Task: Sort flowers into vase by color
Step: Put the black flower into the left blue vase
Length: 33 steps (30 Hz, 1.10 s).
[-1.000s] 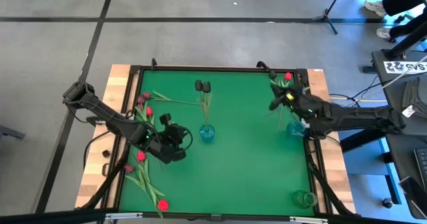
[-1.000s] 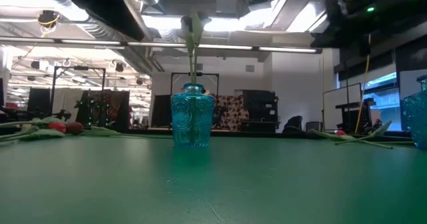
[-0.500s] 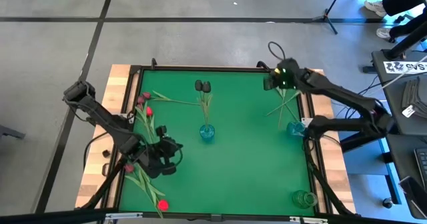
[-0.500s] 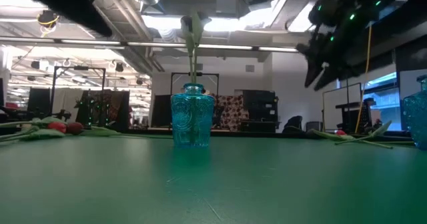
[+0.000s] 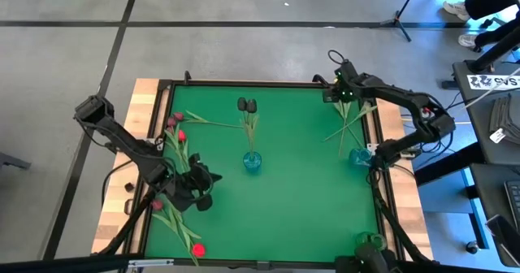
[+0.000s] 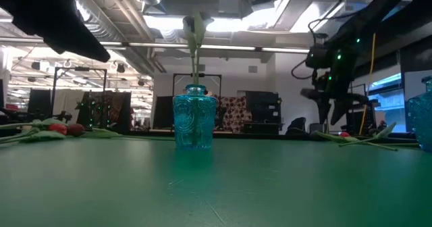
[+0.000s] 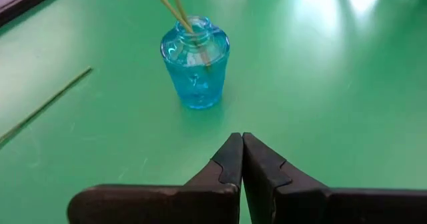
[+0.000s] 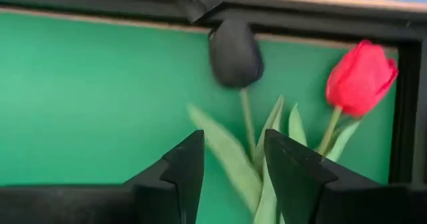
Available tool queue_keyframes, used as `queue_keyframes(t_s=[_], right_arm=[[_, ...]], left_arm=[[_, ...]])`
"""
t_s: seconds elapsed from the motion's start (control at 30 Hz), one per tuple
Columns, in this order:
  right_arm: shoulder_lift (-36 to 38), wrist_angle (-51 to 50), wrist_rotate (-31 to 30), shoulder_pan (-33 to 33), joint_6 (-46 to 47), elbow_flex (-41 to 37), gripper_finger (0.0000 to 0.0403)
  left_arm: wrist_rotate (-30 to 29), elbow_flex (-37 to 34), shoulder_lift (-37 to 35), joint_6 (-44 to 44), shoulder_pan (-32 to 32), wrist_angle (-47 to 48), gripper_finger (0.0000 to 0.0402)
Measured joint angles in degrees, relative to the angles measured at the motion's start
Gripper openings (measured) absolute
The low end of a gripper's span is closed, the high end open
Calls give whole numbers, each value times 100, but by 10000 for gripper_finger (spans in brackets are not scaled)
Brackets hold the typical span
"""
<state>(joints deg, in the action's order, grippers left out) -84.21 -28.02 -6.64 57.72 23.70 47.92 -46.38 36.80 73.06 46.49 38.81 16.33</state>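
The right gripper (image 5: 341, 92) hung over the table's far right corner, at about two o'clock from the middle of the green mat (image 5: 301, 184). Its fingers (image 8: 183, 167) stood a narrow way apart with nothing between them. Just ahead of them lay a black tulip (image 8: 234, 52) and a red tulip (image 8: 360, 77), their green stems and leaves running back toward the gripper. In the low view this gripper (image 6: 335, 109) hung above the stems lying at the right.

The left gripper (image 5: 201, 193) sat at about eight o'clock on the mat, its fingers (image 7: 230, 159) pressed together and holding nothing. It faced the blue vase (image 7: 195, 64) near the mat's middle, which held two thin stems. From above, that vase (image 5: 253, 162) carried two dark-headed flowers (image 5: 247, 105) leaning toward twelve o'clock.

A second blue vase (image 5: 359, 155) stood at the right edge, at three o'clock, with stems fanning toward the far corner. A clear green vase (image 5: 370, 242) stood at the near right corner, at five o'clock.

Loose flowers lay along the left edge: maroon and red heads (image 5: 176, 125) at ten o'clock, and a red head (image 5: 198, 248) at seven o'clock, near the left gripper.
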Motion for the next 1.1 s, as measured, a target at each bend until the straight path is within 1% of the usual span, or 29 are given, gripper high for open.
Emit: queue_keyframes(t_s=[0.1, 0.4, 0.6, 0.7, 0.9, 1.0, 1.1], right_arm=[[-233, 289, -176, 22, -16, 0, 154], [-777, 741, -100, 6, -4, 59, 124], [-858, 698, -430, 6, 206, 122, 90], [-858, 607, -493, 4, 248, 125, 73], [-859, 278, -103, 0, 161, 125, 70], [-867, 211, -63, -188, 44, 125, 77], [-867, 276, 213, -435, 122, 125, 80]], left_arm=[[-1, -139, -2, -4, -60, -284, 3], [-3, -177, -2, -6, -219, -415, 4], [-1, -177, -2, -7, -237, -548, 4], [-1, -177, -2, -8, -237, -596, 4], [-2, -177, 0, -209, -239, -611, 4], [-3, -177, 0, -338, -252, -615, 4], [-17, -177, 0, -375, -254, -614, 4]])
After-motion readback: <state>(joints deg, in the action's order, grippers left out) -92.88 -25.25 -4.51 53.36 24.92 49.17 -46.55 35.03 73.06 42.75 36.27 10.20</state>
